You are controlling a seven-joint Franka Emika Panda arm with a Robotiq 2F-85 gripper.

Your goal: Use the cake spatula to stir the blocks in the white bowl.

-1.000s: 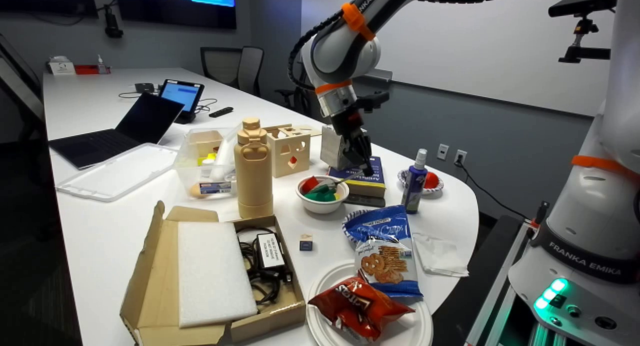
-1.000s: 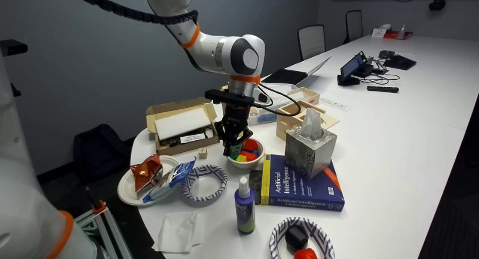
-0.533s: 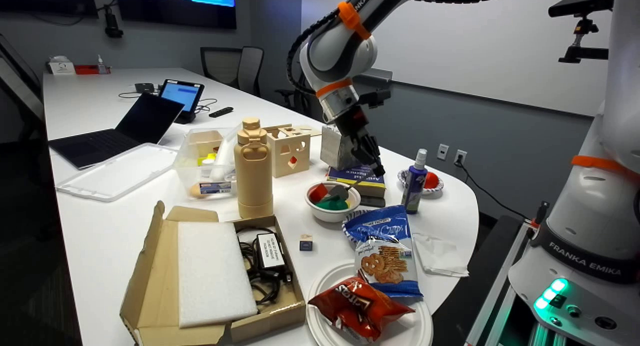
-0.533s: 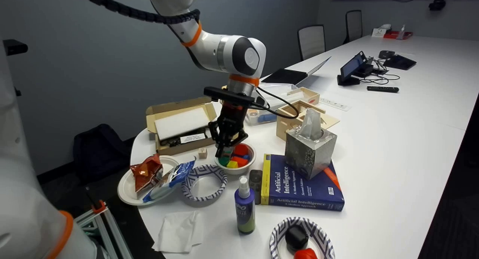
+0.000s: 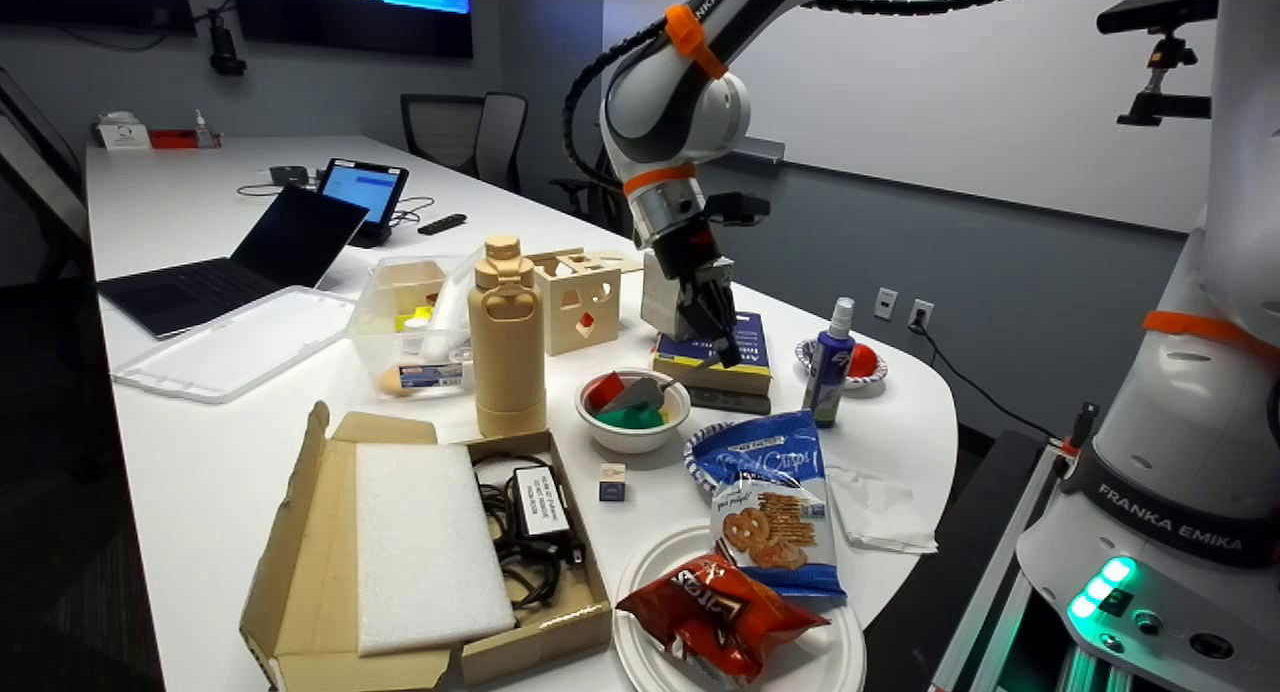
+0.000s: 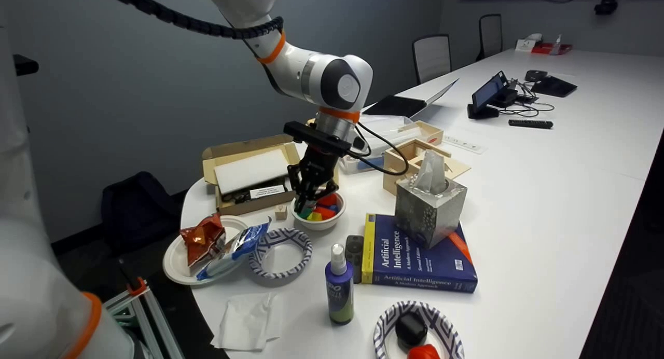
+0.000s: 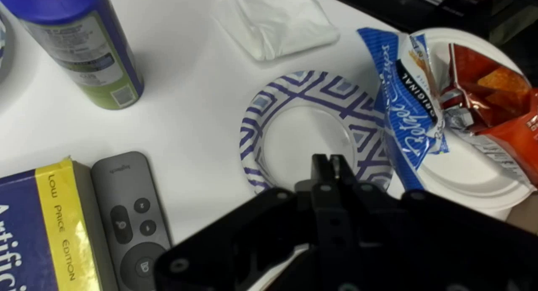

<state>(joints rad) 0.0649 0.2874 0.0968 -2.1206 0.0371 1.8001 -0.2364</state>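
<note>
Several red, green, yellow blocks [image 6: 325, 212] in white bowl [image 5: 632, 439]; jaws clenched on grey spatula [image 5: 638, 394]

The hand [image 7: 329, 165], fingers [image 7: 320, 169] together, partly hides a dish [image 7: 302, 135]. A blue bag [image 7: 407, 110] overlaps dish and plate [image 7: 466, 173], a red bag [image 7: 491, 93] beside it; a remote [image 7: 126, 215] lies by a book [image 7: 42, 236].

Tall beige bottle [image 5: 510, 357] and thick book [image 6: 415, 260] flanking white bowl [image 5: 632, 439], free tabletop [image 7: 180, 55] between spray bottle [image 6: 340, 294] and napkin [image 6: 249, 321]
</note>
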